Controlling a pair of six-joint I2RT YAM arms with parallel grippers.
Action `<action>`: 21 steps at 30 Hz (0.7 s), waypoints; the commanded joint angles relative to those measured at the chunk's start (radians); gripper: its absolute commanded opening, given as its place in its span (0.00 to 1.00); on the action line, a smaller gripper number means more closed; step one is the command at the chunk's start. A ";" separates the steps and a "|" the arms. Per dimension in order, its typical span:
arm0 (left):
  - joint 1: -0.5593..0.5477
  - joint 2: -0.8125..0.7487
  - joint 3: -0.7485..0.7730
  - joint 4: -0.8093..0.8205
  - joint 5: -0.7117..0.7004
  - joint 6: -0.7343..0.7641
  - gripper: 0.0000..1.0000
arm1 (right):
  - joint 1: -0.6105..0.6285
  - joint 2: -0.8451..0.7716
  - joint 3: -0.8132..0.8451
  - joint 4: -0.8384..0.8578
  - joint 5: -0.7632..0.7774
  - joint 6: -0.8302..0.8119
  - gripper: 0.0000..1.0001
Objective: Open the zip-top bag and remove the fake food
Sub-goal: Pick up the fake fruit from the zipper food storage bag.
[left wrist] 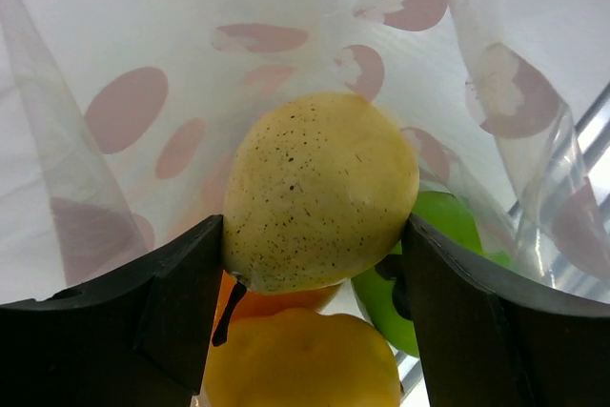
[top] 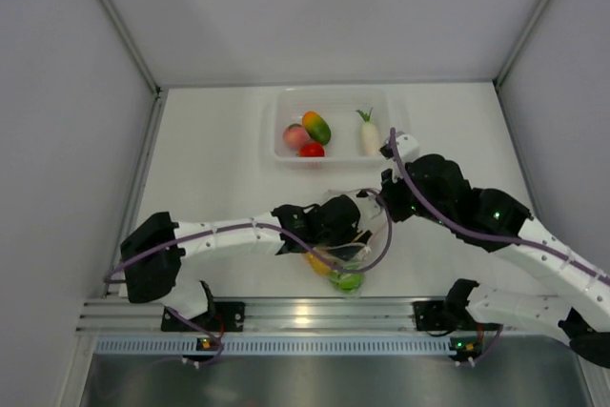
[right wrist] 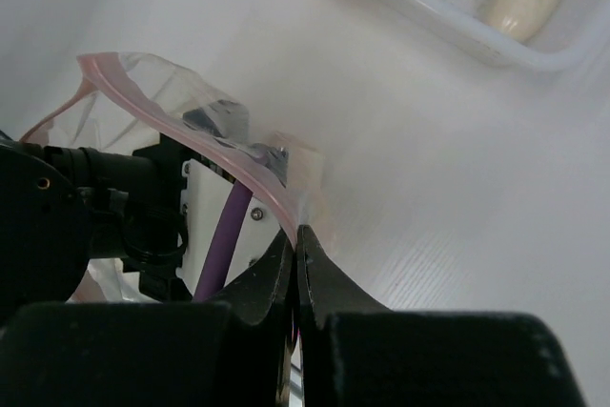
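Note:
The zip-top bag [top: 370, 214] lies open in the middle of the table, clear with pink spots [left wrist: 124, 107]. My left gripper [left wrist: 313, 235] is inside it, its jaws pressed against both sides of a pale speckled yellow pear [left wrist: 319, 188]. Below the pear lie more fake food: an orange piece [left wrist: 262, 302], a yellow piece [left wrist: 300, 359] and a green piece [left wrist: 448, 231]. My right gripper [right wrist: 297, 235] is shut on the bag's pink zip strip [right wrist: 181, 126], holding the mouth up. In the top view the right gripper [top: 386, 199] is at the bag's right edge.
A rigid clear tub [top: 282, 111] stands behind the bag, holding a pink peach [top: 294, 135], an orange-green mango [top: 317, 127], a red tomato [top: 312, 150] and a white radish [top: 370, 136]. White walls enclose the table on three sides.

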 commanded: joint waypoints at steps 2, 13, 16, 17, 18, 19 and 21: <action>0.005 -0.134 -0.029 0.236 0.109 0.004 0.00 | 0.030 -0.020 0.054 0.101 -0.061 0.041 0.00; 0.004 -0.249 -0.110 0.299 0.169 0.043 0.00 | 0.028 0.053 0.101 0.069 0.152 0.044 0.00; 0.004 -0.268 -0.127 0.301 0.182 0.055 0.00 | 0.019 0.078 0.115 0.046 0.237 0.049 0.00; 0.004 -0.269 -0.141 0.301 0.195 0.061 0.00 | 0.016 0.089 0.120 0.043 0.249 0.052 0.00; 0.004 -0.274 -0.147 0.305 0.205 0.063 0.00 | 0.008 0.093 0.121 0.043 0.258 0.051 0.00; 0.004 -0.283 -0.158 0.314 0.230 0.064 0.00 | 0.005 0.098 0.121 0.049 0.254 0.051 0.00; 0.002 -0.292 -0.188 0.331 0.252 0.064 0.00 | 0.000 0.104 0.114 0.061 0.234 0.046 0.00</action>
